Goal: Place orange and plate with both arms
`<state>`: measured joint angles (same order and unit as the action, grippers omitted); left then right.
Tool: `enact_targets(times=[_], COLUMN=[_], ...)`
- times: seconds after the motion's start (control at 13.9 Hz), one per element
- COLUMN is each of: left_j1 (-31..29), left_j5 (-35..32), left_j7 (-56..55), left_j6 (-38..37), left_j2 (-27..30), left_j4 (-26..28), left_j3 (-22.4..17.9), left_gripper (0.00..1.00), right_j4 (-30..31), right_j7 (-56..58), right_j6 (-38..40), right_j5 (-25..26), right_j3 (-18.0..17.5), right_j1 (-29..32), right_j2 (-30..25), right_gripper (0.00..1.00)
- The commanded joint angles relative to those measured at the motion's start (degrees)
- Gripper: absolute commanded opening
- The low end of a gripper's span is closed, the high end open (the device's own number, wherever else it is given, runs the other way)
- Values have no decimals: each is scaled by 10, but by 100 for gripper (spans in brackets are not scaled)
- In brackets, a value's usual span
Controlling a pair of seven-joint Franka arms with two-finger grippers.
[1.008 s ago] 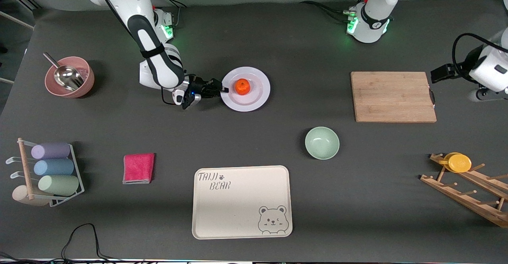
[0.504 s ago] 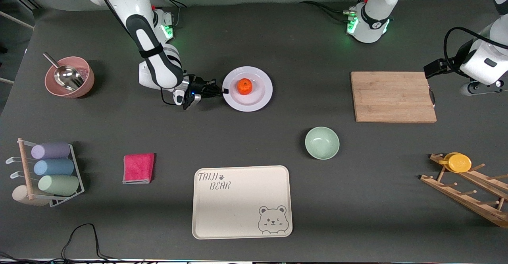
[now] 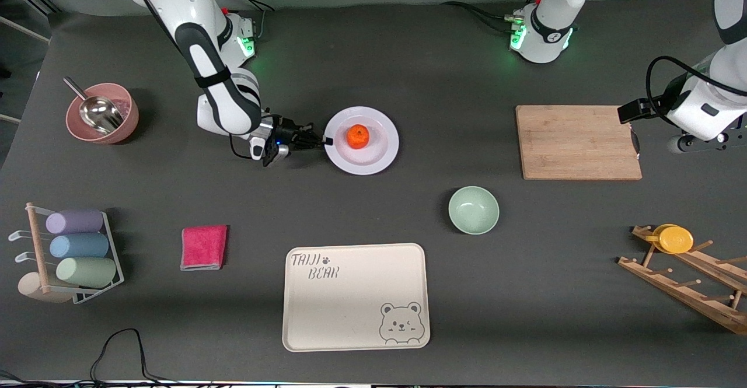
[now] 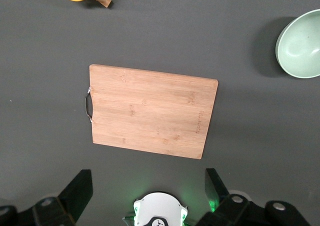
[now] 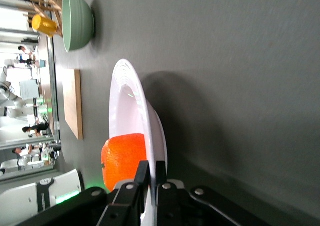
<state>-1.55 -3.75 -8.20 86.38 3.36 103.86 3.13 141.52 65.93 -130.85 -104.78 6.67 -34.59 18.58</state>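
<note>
Clamped on the rim of the plate [image 3: 362,140] was the right gripper [image 3: 324,140], its two fingers [image 5: 151,178] pinched narrowly onto the edge at the side toward the right arm's end of the table. The plate was seen carried clear of the table in the right wrist view, a shadow cast beneath it. The orange [image 3: 358,136] was seated on the plate, just beside the pinching fingertips. The plate was held farther from the front camera than the green bowl [image 3: 473,210] and the bear tray [image 3: 356,297]. Over the table past the handle end of the cutting board [image 3: 578,142] the left gripper [image 4: 145,198] was held, spread wide and empty, the board framed between its fingers.
</note>
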Motion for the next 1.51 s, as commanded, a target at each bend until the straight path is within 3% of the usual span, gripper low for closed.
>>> enact_targets(times=[0.0,0.58,0.86,1.44], left_j1=[1,1,2,2], left_j5=[-4,-3,-3,-3], left_j7=[-8,-7,-7,-6], left_j6=[5,-6,-6,-5], left_j2=[2,5,5,3], left_j4=[-2,-9,-9,-9], left_j3=[-1,-2,-2,-2], left_gripper=[100,100,100,100], right_j4=[-7,-77,-174,-480], right_j7=[-33,-96,-149,-231], right_j6=[22,112,139,140], right_j5=[-8,35,35,28], right_j3=[2,52,77,78], right_j1=[5,24,27,75], right_j2=[-19,-25,-5,202], right_gripper=[0,0,0,0])
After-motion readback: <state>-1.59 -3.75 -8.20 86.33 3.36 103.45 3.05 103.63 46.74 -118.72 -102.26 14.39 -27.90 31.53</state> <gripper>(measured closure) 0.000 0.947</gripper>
